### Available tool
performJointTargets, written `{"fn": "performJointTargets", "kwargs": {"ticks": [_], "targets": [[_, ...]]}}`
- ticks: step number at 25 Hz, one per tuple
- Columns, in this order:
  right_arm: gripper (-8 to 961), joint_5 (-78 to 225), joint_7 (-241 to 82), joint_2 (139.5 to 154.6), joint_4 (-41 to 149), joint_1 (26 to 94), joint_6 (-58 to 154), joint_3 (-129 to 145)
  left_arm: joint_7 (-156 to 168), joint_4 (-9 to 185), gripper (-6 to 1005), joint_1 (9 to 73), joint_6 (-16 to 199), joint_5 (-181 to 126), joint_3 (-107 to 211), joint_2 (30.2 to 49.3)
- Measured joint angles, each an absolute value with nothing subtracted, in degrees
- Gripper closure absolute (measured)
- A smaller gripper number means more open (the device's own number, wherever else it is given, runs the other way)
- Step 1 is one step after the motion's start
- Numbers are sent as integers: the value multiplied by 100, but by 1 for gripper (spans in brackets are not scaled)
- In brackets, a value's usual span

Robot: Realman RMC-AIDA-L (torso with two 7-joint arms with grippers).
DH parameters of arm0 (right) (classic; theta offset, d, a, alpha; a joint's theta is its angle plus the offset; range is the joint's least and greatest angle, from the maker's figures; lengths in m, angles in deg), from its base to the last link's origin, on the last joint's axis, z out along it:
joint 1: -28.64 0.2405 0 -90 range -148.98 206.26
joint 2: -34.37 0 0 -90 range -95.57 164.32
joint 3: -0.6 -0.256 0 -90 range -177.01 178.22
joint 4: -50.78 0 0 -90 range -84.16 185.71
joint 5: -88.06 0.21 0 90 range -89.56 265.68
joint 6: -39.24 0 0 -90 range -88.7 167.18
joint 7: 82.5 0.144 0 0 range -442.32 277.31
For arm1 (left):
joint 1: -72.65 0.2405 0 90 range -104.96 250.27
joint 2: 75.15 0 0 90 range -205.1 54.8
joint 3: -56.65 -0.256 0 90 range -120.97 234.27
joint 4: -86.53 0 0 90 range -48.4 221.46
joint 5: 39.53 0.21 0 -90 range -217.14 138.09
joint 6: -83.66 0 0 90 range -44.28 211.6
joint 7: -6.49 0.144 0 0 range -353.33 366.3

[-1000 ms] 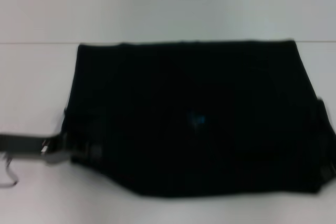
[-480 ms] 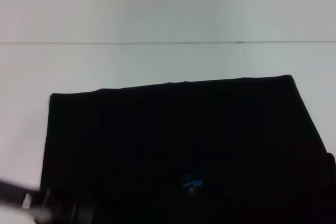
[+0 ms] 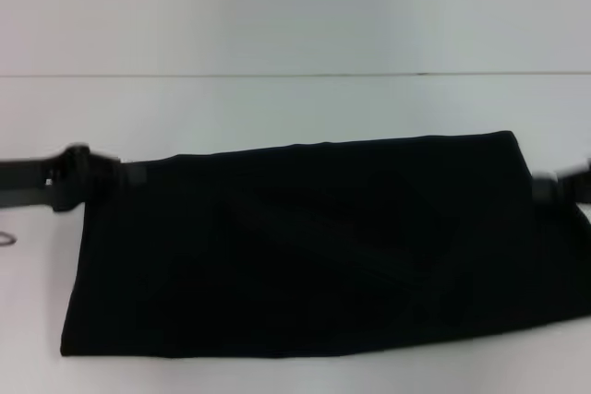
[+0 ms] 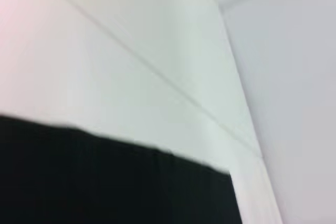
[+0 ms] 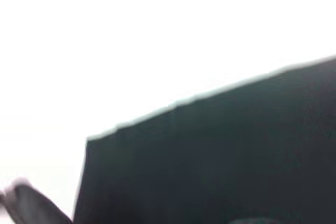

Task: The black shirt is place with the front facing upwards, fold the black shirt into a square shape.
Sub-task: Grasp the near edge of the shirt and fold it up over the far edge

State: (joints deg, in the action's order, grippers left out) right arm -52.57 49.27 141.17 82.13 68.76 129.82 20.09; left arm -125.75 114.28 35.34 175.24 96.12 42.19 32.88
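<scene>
The black shirt [image 3: 314, 246] lies on the white table [image 3: 277, 103] as a wide folded band, plain black on top. No lettering or neck label shows. My left gripper [image 3: 92, 177] is at the shirt's far left corner, touching the cloth. My right gripper [image 3: 554, 189] is at the far right corner, against the shirt's edge. The shirt's straight edge fills part of the left wrist view [image 4: 105, 182] and of the right wrist view [image 5: 220, 161].
A thin seam [image 3: 277, 74] runs across the table beyond the shirt. A small loop of cable [image 3: 5, 239] shows at the left edge. A blurred dark shape [image 5: 26, 203] sits beside the shirt's corner in the right wrist view.
Both grippers moved from the shirt's near side to its far corners. The shirt is now a shallower band, and the teal label no longer shows.
</scene>
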Motion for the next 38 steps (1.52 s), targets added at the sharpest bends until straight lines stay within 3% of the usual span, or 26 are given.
{"fn": "performJointTargets", "kwargs": {"ticks": [8, 15, 25, 34, 38], "targets": [[903, -4383, 4790, 14519, 7932, 7048, 11319, 2081, -12096, 11206, 980, 3670, 16031, 8757, 4265, 3622], [904, -4061, 4602, 14685, 7892, 7152, 10554, 2103, -11915, 11163, 979, 3678, 15492, 8529, 4268, 3715], [904, -3750, 4311, 15124, 7727, 7213, 9220, 2133, -11575, 11148, 979, 3604, 14607, 8381, 4274, 4056], [903, -3381, 3891, 15247, 7445, 7273, 8421, 2144, -11322, 11149, 976, 3610, 14110, 8153, 4231, 4179], [861, -3333, 3621, 15298, 7404, 7319, 8320, 2147, -11143, 11150, 975, 3555, 13992, 8150, 4238, 4271]]}}
